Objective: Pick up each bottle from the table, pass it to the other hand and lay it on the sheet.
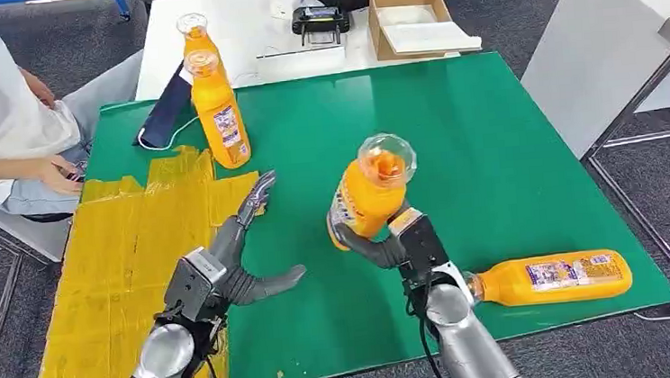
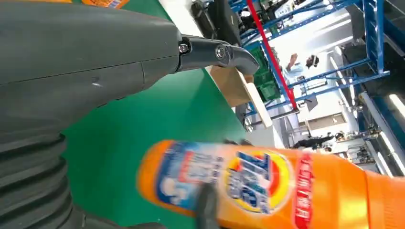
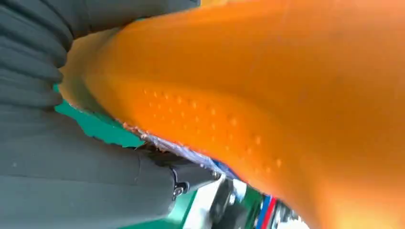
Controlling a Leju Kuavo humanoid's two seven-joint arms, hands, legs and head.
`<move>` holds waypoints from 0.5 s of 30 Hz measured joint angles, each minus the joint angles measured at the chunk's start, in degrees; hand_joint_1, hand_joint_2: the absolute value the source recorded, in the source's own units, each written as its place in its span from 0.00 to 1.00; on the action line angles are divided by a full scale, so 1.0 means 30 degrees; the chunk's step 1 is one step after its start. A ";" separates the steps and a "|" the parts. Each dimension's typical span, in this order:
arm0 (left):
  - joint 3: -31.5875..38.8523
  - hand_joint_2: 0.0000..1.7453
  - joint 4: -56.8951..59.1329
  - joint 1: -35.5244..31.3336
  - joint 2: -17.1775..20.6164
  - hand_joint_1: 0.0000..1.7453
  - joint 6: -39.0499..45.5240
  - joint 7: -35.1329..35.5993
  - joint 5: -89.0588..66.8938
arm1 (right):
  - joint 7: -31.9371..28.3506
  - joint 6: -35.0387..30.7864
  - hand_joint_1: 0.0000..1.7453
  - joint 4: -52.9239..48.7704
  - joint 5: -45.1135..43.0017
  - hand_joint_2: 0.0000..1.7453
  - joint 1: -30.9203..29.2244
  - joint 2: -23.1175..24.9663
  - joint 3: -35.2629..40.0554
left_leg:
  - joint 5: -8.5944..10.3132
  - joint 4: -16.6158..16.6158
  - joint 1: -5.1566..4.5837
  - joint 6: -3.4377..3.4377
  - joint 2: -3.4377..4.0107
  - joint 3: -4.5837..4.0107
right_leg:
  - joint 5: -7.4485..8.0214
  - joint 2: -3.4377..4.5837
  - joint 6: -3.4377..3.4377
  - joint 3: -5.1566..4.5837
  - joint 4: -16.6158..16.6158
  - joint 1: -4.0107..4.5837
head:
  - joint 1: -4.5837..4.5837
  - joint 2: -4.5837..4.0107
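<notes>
Head view takes in a green table (image 1: 490,141) with a yellow sheet (image 1: 129,259) taped over its left part. Two orange bottles stand upright at the far left of the green surface, the nearer standing bottle (image 1: 220,112) just past the sheet's far edge and the rear standing bottle (image 1: 196,36) close behind it, beside a dark blue pouch (image 1: 163,112). A lying bottle (image 1: 551,278) rests on its side near the table's front right corner, just beside the right forearm. A person's hand (image 1: 59,173) sits at the left edge of the table, and a white table beyond carries a cardboard box (image 1: 413,20) and a black device (image 1: 320,20). Nothing stands between the two hands. The right hand (image 1: 385,239) is clamped around the lower body of the held bottle (image 1: 372,195), which is lifted off the green surface and tilted with its clear cap toward the camera. The left hand (image 1: 238,260) holds nothing, fingers spread apart, thumb reaching toward the held bottle, hovering at the sheet's right edge. The left wrist view shows the held bottle's (image 2: 267,183) blue and yellow label close by, blurred, past the grey thumb (image 2: 215,52). The right wrist view shows the dimpled orange wall of that bottle (image 3: 267,105) pressed close against the hand.
</notes>
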 measured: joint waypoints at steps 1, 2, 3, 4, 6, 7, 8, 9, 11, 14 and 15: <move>-0.0022 1.00 0.0000 0.0000 0.0000 0.00 0.0029 0.0007 0.0022 | 0.0000 0.0163 1.00 0.0030 0.0029 1.00 0.0038 0.0038 0.0341 | 0.0000 -0.0001 0.0000 0.0000 0.0000 -0.0002 | -0.0001 0.0000 -0.0001 0.0000 0.0000 -0.0001 | 0.0007 0.0000; -0.0029 1.00 0.0000 0.0001 0.0000 0.00 0.0088 0.0015 0.0030 | 0.0000 0.0382 1.00 0.0081 0.0168 1.00 0.0071 0.0082 0.0771 | -0.0001 -0.0001 -0.0001 0.0000 0.0002 -0.0004 | -0.0001 0.0001 -0.0002 -0.0001 0.0001 -0.0003 | 0.0007 0.0000; -0.0022 1.00 0.0000 0.0001 0.0000 0.00 0.0124 0.0015 0.0044 | 0.0015 0.0505 1.00 0.0124 0.0343 1.00 0.0117 0.0103 0.1215 | -0.0001 -0.0001 -0.0001 0.0000 0.0005 -0.0004 | -0.0001 0.0002 -0.0001 -0.0002 0.0001 -0.0003 | 0.0000 0.0000; -0.0029 1.00 0.0000 0.0001 0.0000 0.00 0.0138 0.0022 0.0051 | 0.0029 0.0534 1.00 0.0168 0.0452 1.00 0.0178 0.0147 0.1674 | -0.0001 -0.0001 -0.0002 0.0000 0.0003 -0.0004 | -0.0002 0.0001 -0.0003 -0.0005 0.0000 -0.0004 | 0.0007 0.0000; -0.0022 1.00 0.0000 0.0000 0.0000 0.00 0.0160 0.0022 0.0052 | 0.0131 0.0512 1.00 0.0327 0.0575 1.00 0.0224 0.0249 0.2414 | 0.0000 -0.0001 -0.0004 0.0000 -0.0005 -0.0011 | -0.0003 -0.0002 -0.0004 -0.0011 0.0000 -0.0006 | 0.0000 0.0000; -0.0029 1.00 0.0000 -0.0001 0.0000 0.00 0.0160 0.0022 0.0059 | 0.0146 0.0490 1.00 0.0409 0.0583 1.00 0.0224 0.0264 0.2650 | 0.0000 -0.0001 -0.0004 0.0000 -0.0007 -0.0011 | -0.0003 -0.0002 -0.0004 -0.0009 0.0000 -0.0006 | 0.0007 0.0000; -0.0036 1.00 0.0000 -0.0002 0.0000 0.00 0.0160 0.0022 0.0059 | 0.0146 0.0439 1.00 0.0496 0.0626 1.00 0.0223 0.0300 0.2824 | 0.0000 -0.0001 -0.0005 0.0000 -0.0006 -0.0011 | -0.0003 -0.0002 -0.0003 -0.0009 0.0000 -0.0006 | 0.0007 0.0000; -0.0044 1.00 0.0000 -0.0007 0.0000 0.00 0.0160 0.0022 0.0059 | 0.0138 0.0351 1.00 0.0583 0.0677 1.00 0.0221 0.0314 0.2977 | 0.0000 -0.0001 -0.0006 0.0000 -0.0005 -0.0011 | -0.0002 -0.0001 -0.0003 -0.0008 0.0000 -0.0006 | 0.0000 0.0000; -0.0080 1.00 0.0015 -0.0023 0.0000 0.00 0.0167 0.0022 0.0102 | 0.0138 0.0110 1.00 0.0766 0.0794 1.00 0.0183 0.0322 0.3218 | 0.0000 -0.0001 -0.0007 0.0001 -0.0002 -0.0012 | -0.0001 -0.0001 -0.0001 -0.0009 -0.0001 -0.0006 | 0.0007 0.0000; -0.0160 1.00 0.0022 -0.0056 0.0007 0.00 0.0167 0.0022 0.0263 | 0.0138 -0.0122 1.00 0.0969 0.0917 1.00 0.0149 0.0322 0.3559 | 0.0001 -0.0001 -0.0007 0.0001 -0.0004 -0.0010 | 0.0001 -0.0001 0.0000 -0.0008 -0.0001 -0.0006 | 0.0001 0.0000; -0.0182 1.00 0.0022 -0.0055 0.0000 0.00 0.0167 0.0022 0.0285 | 0.0138 -0.0159 1.00 0.1013 0.0954 1.00 0.0140 0.0329 0.3596 | 0.0001 -0.0001 -0.0007 0.0001 -0.0004 -0.0011 | 0.0001 -0.0001 0.0000 -0.0008 -0.0001 -0.0005 | 0.0007 0.0000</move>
